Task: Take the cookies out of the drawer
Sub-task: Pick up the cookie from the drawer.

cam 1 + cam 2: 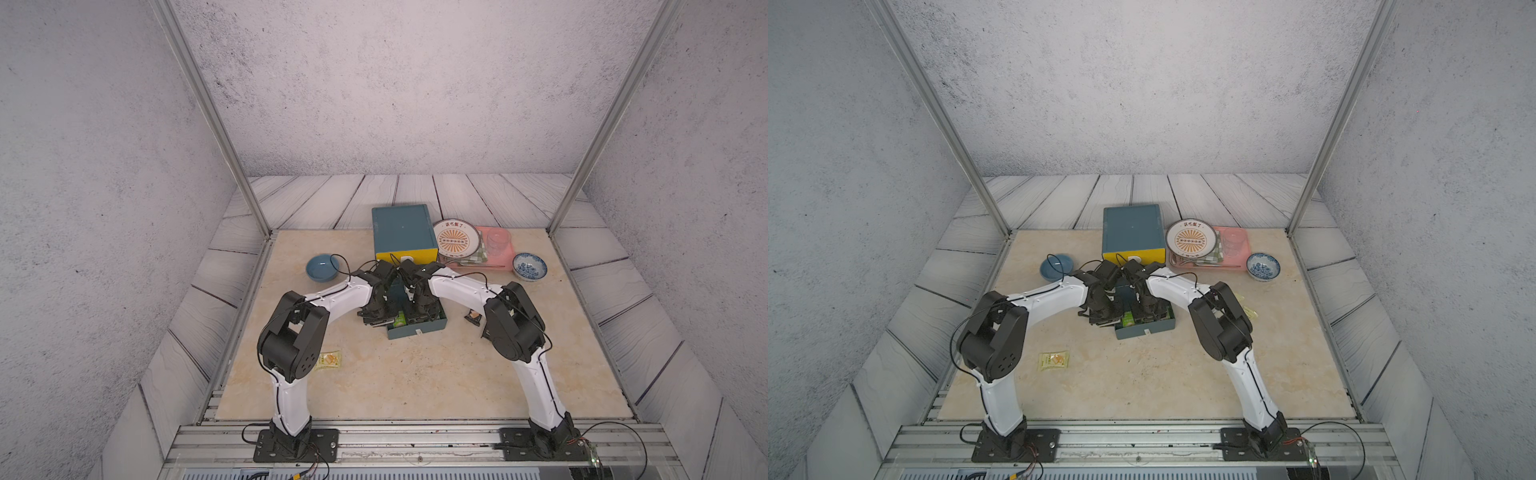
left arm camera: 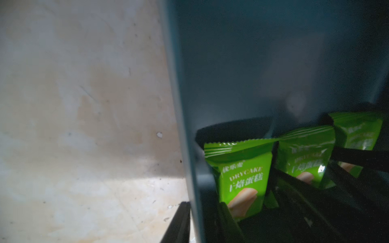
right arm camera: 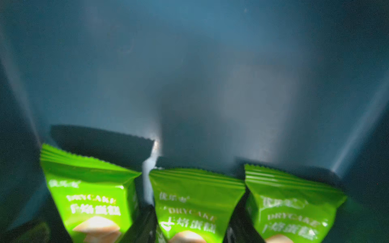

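Note:
The blue drawer [image 1: 415, 332] [image 1: 1144, 331] stands pulled out of the cabinet [image 1: 401, 232]. Green cookies [image 3: 90, 199] [image 3: 292, 202] [image 2: 242, 178] stand in a row inside it. My left gripper [image 2: 200, 227] [image 1: 376, 322] is shut on the drawer's left wall [image 2: 189, 147], one finger outside and one inside. My right gripper [image 3: 190, 227] [image 1: 419, 318] reaches into the drawer, open, its fingers [image 3: 145, 227] flanking the middle green packet [image 3: 195, 199]. A pale yellow packet [image 1: 328, 360] [image 1: 1053, 360] lies on the table at front left, a black one [image 1: 473, 318] to the drawer's right.
A blue bowl [image 1: 322, 266] sits left of the cabinet. To its right are a patterned plate [image 1: 456, 237], a pink tray [image 1: 503, 259] with a clear cup [image 1: 498, 241], and a blue-and-white bowl [image 1: 529, 266]. Metal posts [image 1: 216, 124] frame the table.

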Tool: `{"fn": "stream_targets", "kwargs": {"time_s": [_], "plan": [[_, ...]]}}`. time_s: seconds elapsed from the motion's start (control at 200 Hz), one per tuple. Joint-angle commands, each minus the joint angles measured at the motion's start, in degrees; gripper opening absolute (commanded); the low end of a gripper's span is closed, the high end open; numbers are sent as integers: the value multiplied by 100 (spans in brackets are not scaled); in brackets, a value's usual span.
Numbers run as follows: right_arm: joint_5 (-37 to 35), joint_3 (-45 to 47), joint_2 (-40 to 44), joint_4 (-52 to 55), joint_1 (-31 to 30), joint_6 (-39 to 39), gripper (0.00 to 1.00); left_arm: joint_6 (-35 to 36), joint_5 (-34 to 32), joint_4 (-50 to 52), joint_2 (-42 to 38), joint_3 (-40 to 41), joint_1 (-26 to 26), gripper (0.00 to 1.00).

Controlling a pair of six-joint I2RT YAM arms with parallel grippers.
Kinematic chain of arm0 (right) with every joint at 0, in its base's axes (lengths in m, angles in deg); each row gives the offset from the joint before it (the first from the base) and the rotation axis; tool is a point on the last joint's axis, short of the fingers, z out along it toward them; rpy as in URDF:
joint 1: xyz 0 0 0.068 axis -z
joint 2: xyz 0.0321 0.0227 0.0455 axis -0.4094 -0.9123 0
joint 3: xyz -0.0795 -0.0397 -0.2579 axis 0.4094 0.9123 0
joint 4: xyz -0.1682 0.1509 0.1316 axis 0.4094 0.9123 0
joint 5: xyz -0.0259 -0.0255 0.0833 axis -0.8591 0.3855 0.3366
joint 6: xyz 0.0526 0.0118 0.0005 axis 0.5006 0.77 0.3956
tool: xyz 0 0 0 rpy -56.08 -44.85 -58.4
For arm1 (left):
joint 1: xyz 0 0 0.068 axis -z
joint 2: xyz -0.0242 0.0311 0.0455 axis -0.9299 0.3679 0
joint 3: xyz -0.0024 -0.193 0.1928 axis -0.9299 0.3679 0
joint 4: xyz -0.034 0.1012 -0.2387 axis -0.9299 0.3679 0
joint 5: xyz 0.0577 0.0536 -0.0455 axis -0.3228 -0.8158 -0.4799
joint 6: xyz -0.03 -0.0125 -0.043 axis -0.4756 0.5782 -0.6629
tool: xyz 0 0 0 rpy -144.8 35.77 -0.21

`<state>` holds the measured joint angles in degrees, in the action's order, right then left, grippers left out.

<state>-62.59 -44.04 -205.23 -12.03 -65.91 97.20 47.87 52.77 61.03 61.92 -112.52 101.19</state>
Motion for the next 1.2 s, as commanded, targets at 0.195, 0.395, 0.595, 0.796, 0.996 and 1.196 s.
{"fn": "stream_targets", "kwargs": {"time_s": [0.195, 0.395, 0.595, 0.796, 0.996, 1.196], "plan": [[-77, -143, -243, 22, -18, 118, 45, 118, 33, 26, 111, -80, -74, 26], [-11, -177, -46, -75, 7, 144, 39, 152, 27, 73, 141, -149, -113, 26], [33, -221, 232, -114, 65, 177, 37, 198, 18, 149, 177, -284, -146, 25], [33, -244, 515, -116, 110, 162, 33, 250, 3, 212, 227, -388, -175, 25], [37, -171, 667, -146, 166, 171, 30, 246, -13, 229, 269, -417, -182, 25], [1, -192, 809, -99, 206, 147, 29, 226, -59, 245, 255, -441, -194, 25]]}}
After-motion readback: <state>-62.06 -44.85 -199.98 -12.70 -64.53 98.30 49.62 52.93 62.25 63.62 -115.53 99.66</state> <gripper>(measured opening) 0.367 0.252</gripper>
